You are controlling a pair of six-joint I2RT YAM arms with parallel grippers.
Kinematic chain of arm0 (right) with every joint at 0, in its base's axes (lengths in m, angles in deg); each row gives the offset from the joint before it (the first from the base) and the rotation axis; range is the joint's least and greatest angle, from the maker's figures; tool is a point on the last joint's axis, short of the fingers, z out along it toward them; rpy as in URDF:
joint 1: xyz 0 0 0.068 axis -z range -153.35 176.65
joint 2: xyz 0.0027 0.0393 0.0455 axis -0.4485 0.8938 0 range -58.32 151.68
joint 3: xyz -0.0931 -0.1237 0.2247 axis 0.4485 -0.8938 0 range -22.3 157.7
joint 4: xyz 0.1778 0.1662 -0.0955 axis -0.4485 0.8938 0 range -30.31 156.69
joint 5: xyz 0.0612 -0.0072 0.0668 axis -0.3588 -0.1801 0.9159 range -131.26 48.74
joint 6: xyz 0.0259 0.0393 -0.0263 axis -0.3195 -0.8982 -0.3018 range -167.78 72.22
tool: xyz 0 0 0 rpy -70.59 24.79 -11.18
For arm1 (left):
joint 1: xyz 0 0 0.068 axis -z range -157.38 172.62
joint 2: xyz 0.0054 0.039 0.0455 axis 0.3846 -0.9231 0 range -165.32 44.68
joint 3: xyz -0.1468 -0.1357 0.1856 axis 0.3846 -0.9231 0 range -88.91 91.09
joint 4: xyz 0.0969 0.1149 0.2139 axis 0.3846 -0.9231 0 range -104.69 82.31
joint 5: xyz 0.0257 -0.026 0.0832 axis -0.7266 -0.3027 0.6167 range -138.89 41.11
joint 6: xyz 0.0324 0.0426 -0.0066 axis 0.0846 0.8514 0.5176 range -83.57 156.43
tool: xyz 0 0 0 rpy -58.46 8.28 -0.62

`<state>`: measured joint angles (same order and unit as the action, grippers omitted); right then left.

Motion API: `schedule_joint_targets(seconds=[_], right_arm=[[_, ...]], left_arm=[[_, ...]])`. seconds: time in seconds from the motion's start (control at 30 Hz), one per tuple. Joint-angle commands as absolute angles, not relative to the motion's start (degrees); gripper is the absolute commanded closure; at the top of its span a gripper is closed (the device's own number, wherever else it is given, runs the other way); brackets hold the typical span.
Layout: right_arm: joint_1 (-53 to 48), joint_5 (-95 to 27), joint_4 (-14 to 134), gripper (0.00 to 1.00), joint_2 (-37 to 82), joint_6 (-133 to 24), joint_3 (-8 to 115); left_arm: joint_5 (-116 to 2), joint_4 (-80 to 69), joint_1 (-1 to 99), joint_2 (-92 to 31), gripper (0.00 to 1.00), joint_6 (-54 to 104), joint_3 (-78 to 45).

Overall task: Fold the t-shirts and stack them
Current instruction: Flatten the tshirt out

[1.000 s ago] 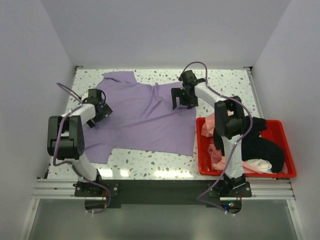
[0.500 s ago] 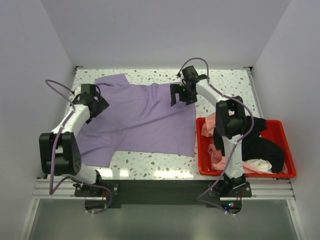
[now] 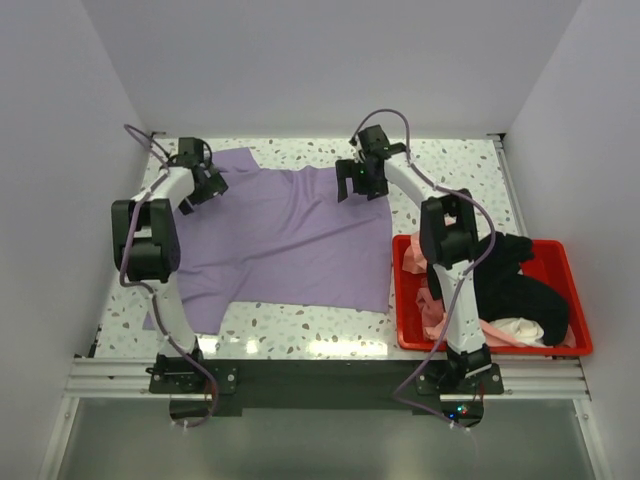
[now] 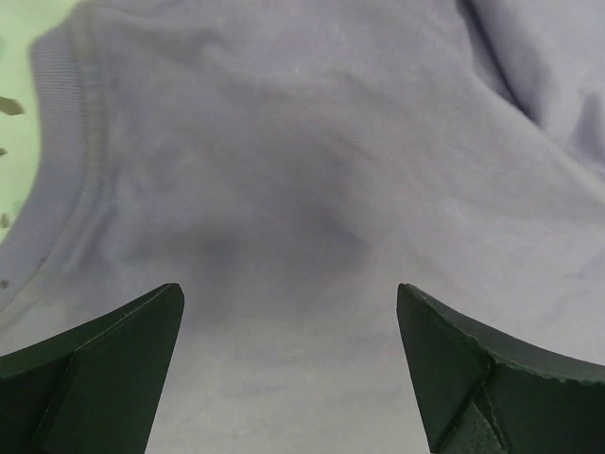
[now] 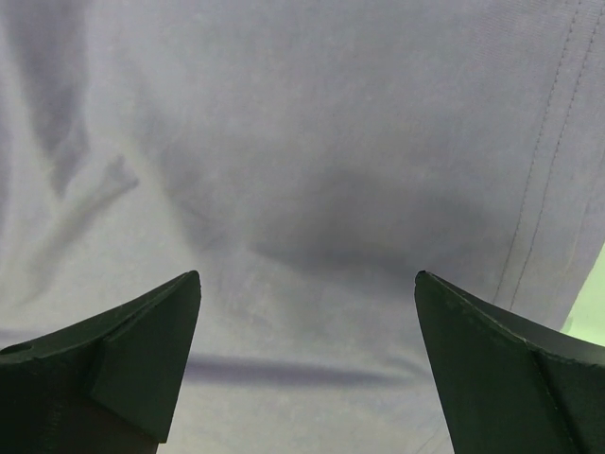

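Note:
The lavender-purple t-shirt (image 3: 285, 235) lies spread on the speckled table. My left gripper (image 3: 207, 184) hovers open over its far left shoulder. In the left wrist view the left gripper (image 4: 288, 293) has only purple cloth (image 4: 312, 170) between its fingers, with a ribbed edge (image 4: 66, 142) at the left. My right gripper (image 3: 358, 186) is open over the shirt's far right corner. The right wrist view shows the right gripper (image 5: 307, 279) above flat cloth, with a stitched hem (image 5: 558, 142) to its right. The salmon-pink (image 3: 437, 318), black (image 3: 520, 290) and white (image 3: 518, 328) t-shirts lie heaped in the bin.
The red plastic bin (image 3: 500, 350) stands at the table's near right, beside the right arm's base. White walls close in the table on the left, back and right. A bare strip of speckled table (image 3: 300, 320) runs along the near edge.
My left gripper has swung from the shirt's left middle up to its far left shoulder. The right gripper has moved slightly farther back and left. Both stayed open.

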<state>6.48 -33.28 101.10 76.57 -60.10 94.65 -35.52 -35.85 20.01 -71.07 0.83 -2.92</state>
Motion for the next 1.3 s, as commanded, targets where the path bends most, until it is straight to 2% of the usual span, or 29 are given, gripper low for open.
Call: schedule_joint_targets(seconds=[0.0,0.4,0.7,0.9,1.07,1.27], right_arm=[[6.70,-36.16,103.02,0.01,78.96,-58.95,98.89],[6.87,-38.53,106.62,0.01,89.85,-58.16,109.35],[8.71,-36.44,101.27,0.01,95.40,-59.47,116.74],[9.95,-33.27,96.43,0.01,97.86,-60.53,120.61],[10.21,-30.99,94.15,0.01,95.24,-61.58,120.70],[9.95,-28.87,93.96,0.01,86.27,-60.44,118.06]], left_arm=[[-38.51,-35.20,19.63,-73.44,0.00,5.40,1.52],[-36.84,-40.38,18.93,-89.16,0.00,7.33,14.79],[-41.76,-41.79,17.61,-97.52,0.00,7.25,26.48],[-44.76,-39.07,16.99,-97.79,0.00,7.51,28.68],[-45.46,-41.87,16.82,-96.48,0.00,7.77,32.20],[-43.18,-42.84,16.82,-83.05,0.00,8.04,25.27]])
